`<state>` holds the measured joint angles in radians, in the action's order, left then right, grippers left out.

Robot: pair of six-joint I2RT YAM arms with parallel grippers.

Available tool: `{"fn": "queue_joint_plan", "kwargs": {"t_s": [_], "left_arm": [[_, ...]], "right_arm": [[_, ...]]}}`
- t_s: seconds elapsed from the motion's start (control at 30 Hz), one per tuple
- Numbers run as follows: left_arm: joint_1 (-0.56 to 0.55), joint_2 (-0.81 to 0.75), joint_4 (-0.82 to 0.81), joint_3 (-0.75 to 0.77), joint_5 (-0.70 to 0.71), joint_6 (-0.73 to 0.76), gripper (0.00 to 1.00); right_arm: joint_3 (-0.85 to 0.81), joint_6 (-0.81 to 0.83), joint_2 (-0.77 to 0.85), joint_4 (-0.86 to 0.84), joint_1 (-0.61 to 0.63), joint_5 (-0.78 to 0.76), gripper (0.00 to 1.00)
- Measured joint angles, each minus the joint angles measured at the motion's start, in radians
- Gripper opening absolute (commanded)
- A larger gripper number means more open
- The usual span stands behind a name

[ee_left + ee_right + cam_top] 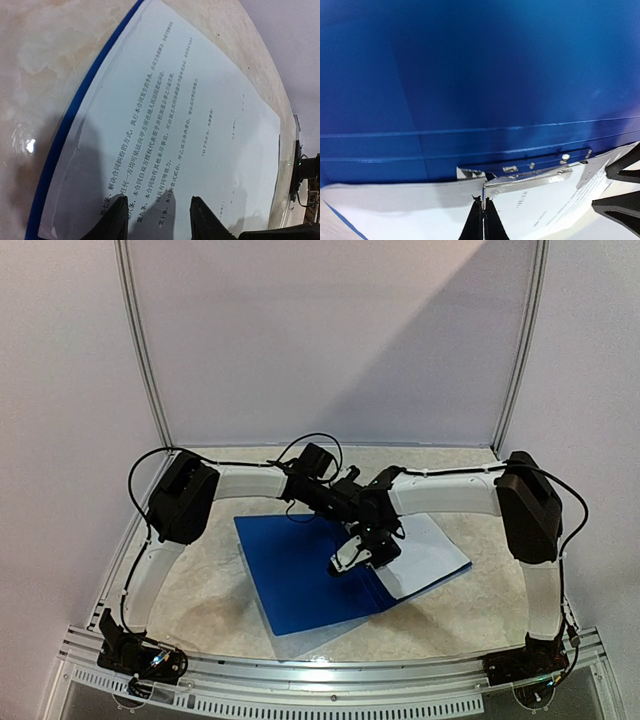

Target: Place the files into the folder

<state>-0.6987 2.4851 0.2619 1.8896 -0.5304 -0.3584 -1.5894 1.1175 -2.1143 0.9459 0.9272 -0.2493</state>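
The blue folder [290, 575] lies open on the table, its inside cover filling the right wrist view [470, 75]. The files [430, 558], white sheets with black text, lie on its right half and show in the left wrist view [200, 115]. My right gripper [352, 558] [483, 201] is shut on the upright lever of the metal clip [535, 179] at the folder's spine. My left gripper [157, 201] is open, its fingertips apart just over the printed sheet. Its fingers [620, 187] also show at the right edge of the right wrist view.
The folder lies on a beige marbled table [480, 610]. A metal rail [330, 680] runs along the near edge. White walls with metal frame posts [145, 360] close the back and sides. Both forearms cross over the folder's far edge.
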Motion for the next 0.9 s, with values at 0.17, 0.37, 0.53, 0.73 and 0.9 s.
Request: {"fn": "queue_joint_plan", "kwargs": {"t_s": [0.17, 0.37, 0.53, 0.73, 0.9], "left_arm": [[0.002, 0.006, -0.006, 0.006, -0.001, 0.000, 0.43], [0.002, 0.006, -0.006, 0.007, -0.002, 0.000, 0.43], [0.002, 0.006, -0.006, 0.007, -0.002, 0.000, 0.43], [0.003, 0.007, -0.007, 0.007, -0.003, 0.000, 0.43], [0.003, 0.007, -0.006, 0.008, -0.004, 0.000, 0.43]], "right_arm": [[0.028, 0.016, -0.010, -0.019, 0.009, -0.065, 0.00], [0.019, 0.013, -0.014, -0.015, 0.015, -0.058, 0.00], [-0.008, 0.008, -0.016, 0.006, 0.010, -0.017, 0.00], [-0.013, -0.008, 0.011, 0.000, 0.008, 0.012, 0.15], [-0.020, -0.035, 0.017, -0.035, 0.008, 0.021, 0.16]]}}
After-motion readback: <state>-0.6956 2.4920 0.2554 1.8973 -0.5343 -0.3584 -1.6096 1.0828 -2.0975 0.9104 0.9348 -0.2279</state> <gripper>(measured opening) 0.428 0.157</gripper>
